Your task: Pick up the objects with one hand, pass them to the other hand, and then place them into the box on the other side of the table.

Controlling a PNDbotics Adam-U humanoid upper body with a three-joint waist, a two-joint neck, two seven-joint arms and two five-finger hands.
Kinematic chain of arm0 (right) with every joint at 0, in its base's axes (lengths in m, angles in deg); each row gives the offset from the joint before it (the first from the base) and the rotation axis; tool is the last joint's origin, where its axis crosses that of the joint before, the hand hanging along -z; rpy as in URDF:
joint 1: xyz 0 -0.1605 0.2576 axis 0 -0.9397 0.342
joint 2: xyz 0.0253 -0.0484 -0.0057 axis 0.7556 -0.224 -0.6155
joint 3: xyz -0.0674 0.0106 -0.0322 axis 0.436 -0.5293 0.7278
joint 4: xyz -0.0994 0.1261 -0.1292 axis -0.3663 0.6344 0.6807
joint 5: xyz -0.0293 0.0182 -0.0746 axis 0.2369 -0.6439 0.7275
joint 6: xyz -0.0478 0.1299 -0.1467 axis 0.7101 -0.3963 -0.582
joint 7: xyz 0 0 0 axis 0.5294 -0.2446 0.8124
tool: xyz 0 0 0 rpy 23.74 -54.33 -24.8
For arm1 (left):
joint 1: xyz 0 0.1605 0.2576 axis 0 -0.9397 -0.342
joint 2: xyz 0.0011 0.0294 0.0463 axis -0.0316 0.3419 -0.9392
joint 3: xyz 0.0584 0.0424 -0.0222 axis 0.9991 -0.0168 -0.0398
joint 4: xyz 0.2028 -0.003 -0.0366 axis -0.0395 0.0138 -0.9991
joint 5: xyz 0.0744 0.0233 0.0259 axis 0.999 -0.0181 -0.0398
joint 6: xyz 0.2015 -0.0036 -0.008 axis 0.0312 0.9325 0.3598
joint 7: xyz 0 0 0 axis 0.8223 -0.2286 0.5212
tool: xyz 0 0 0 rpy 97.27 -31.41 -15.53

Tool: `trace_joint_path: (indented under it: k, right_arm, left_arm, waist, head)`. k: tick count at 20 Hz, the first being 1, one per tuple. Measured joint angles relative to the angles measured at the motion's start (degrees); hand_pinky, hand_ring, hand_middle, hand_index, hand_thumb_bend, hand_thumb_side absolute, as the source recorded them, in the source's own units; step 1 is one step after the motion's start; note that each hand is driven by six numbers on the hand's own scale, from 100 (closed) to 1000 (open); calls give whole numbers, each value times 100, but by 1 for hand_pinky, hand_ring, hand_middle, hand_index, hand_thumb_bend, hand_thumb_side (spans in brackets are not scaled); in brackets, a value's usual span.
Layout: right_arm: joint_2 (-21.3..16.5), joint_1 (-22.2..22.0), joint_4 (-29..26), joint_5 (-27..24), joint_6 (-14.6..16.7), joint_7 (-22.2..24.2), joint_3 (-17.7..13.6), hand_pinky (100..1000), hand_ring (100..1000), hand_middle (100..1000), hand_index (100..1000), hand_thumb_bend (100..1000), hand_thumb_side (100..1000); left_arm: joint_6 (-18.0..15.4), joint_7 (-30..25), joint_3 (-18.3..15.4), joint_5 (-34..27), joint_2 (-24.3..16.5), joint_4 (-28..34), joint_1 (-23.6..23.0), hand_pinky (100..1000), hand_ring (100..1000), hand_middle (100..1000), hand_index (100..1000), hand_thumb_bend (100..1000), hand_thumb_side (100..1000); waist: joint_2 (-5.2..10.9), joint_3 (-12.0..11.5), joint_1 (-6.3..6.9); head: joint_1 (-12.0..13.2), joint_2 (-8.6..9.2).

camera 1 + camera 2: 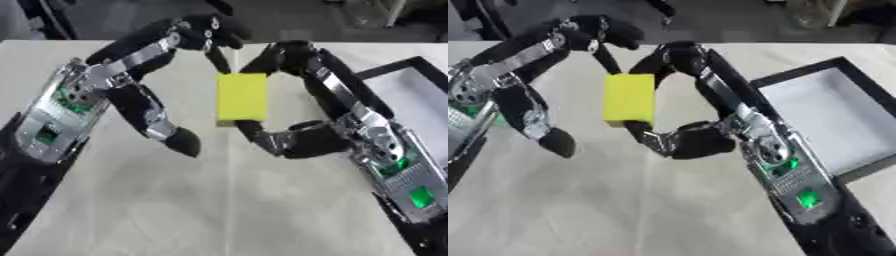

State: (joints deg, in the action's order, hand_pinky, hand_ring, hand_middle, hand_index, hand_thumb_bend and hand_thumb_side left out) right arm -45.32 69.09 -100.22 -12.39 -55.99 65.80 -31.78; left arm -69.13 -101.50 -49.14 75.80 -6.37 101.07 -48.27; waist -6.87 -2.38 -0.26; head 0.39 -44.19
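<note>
So the block (pixel 241 97) sits dead center over the table (pixel 219 200), held up between both hands. Left hand (pixel 144 95) is at its 9 o'clock, with a finger touching the top edge around 11. Right hand (pixel 311 120) is at 3 o'clock, pinching it top and bottom. The box (pixel 833 117) lies further out at 3 o'clock, on the table's right side.

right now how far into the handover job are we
Pickup looks done: the yellow block is off the table, pinched by the right hand. In hand: the handover, with left hand fingers at the block's top. Left: release, then placing it in the box.
</note>
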Motion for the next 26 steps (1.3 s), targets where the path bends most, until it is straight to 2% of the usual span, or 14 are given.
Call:
trace_joint_path:
  k: [4,5,6,15,20,21,22,26]
  right_arm:
    - [-90,-6,0,1,54,-127,-153,677,555,516,289,223,100]
    - [-133,-21,0,1,68,-169,-215,677,556,517,289,163,100]
    - [-174,-43,0,1,79,-210,-267,678,556,517,290,223,100]
    - [-752,-387,-1,48,61,-707,-819,683,560,522,293,233,100]
    - [-1078,-702,13,225,-168,-1144,-1315,684,562,527,299,249,100]
    - [-1134,-760,61,289,-246,-1255,-1434,683,561,530,300,100,100]
    - [-1179,-810,135,360,-323,-1368,-1545,683,560,527,304,256,100]
    - [-1253,-966,708,658,-661,-1851,-1963,684,559,533,319,276,100]
  left_arm:
    - [28,262,-175,241,-48,-61,-128,893,845,873,933,790,628]
    - [45,357,-240,317,-82,-92,-176,891,843,871,931,730,638]
    - [65,460,-311,386,-110,-119,-219,889,841,868,930,777,618]
    - [297,1490,-1110,760,-198,-180,-650,873,828,854,912,725,592]
    - [450,2024,-1568,793,-198,-113,-1017,862,819,844,897,708,595]
    - [476,2112,-1648,793,-198,-81,-1118,860,818,843,896,707,596]
    - [507,2192,-1721,798,-198,-48,-1215,859,815,840,892,699,599]
    - [579,2440,-1978,801,-191,119,-1637,854,810,835,883,694,600]
  waist:
    - [0,11,0]
    - [0,12,0]
    - [0,13,0]
    - [0,-7,-37]
    - [0,-22,-43]
    - [0,-34,-43]
    - [0,-48,-43]
    - [0,-90,-43]
  head:
    - [-14,0]
    - [-23,0]
    - [-37,0]
    - [-158,0]
    - [-268,0]
    - [-300,0]
    - [-336,0]
    - [-481,-1]
